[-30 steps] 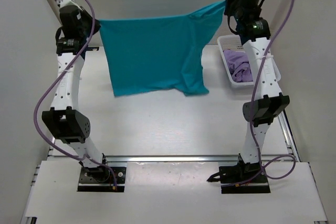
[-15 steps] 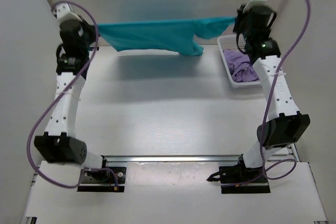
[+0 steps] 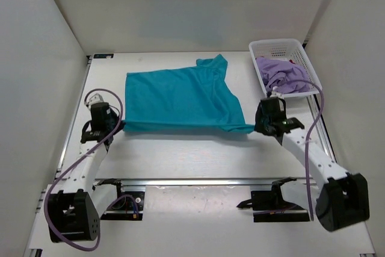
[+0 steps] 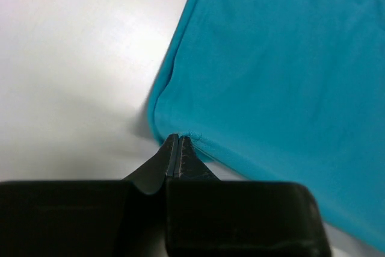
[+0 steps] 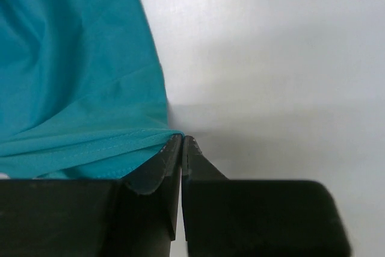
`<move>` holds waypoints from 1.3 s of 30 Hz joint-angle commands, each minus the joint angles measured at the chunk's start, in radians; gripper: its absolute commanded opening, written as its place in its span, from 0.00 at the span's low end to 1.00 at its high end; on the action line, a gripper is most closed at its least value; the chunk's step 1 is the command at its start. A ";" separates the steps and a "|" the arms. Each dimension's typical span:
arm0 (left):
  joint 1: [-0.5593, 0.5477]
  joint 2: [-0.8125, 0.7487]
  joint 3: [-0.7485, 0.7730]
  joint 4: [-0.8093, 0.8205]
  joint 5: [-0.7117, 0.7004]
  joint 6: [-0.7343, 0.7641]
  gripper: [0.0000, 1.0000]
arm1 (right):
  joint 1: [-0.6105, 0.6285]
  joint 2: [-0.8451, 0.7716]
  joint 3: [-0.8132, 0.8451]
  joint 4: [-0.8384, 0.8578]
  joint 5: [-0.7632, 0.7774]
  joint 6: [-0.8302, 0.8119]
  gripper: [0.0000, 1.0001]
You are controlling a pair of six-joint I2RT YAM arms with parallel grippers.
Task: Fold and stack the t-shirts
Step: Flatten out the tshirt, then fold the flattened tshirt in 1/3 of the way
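The teal t-shirt (image 3: 180, 97) lies partly on the white table, its near edge still held up, one sleeve pointing toward the far side. My left gripper (image 3: 120, 126) is low at its near left corner, shut, with the corner pinched at its fingertips (image 4: 178, 138). My right gripper (image 3: 255, 127) is low at the near right corner, shut on the hem there (image 5: 182, 139). The near edge runs straight between the two grippers. Teal fabric fills the right of the left wrist view (image 4: 283, 76) and the left of the right wrist view (image 5: 78, 76). A lavender t-shirt (image 3: 283, 76) lies crumpled in the basket.
A white mesh basket (image 3: 274, 44) stands at the far right of the table, just beyond my right arm. White walls close in the left, far and right sides. Bare table (image 3: 192, 154) runs between the shirt's near edge and the arm bases.
Both arms have come down and toward the near edge, from holding the teal shirt stretched in the air at the back to lowering it onto the table.
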 commanded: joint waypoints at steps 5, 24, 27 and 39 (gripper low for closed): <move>0.011 -0.179 -0.077 -0.070 0.057 0.014 0.00 | 0.072 -0.319 -0.200 -0.102 -0.098 0.176 0.00; 0.164 0.172 -0.031 0.170 0.152 -0.158 0.00 | 0.111 0.482 0.456 0.113 -0.101 -0.074 0.00; 0.192 0.258 0.006 0.195 0.152 -0.167 0.00 | 0.108 0.587 0.542 0.130 -0.121 -0.102 0.00; 0.225 0.369 0.089 0.204 0.211 -0.149 0.45 | 0.068 0.773 0.786 0.088 -0.111 -0.083 0.39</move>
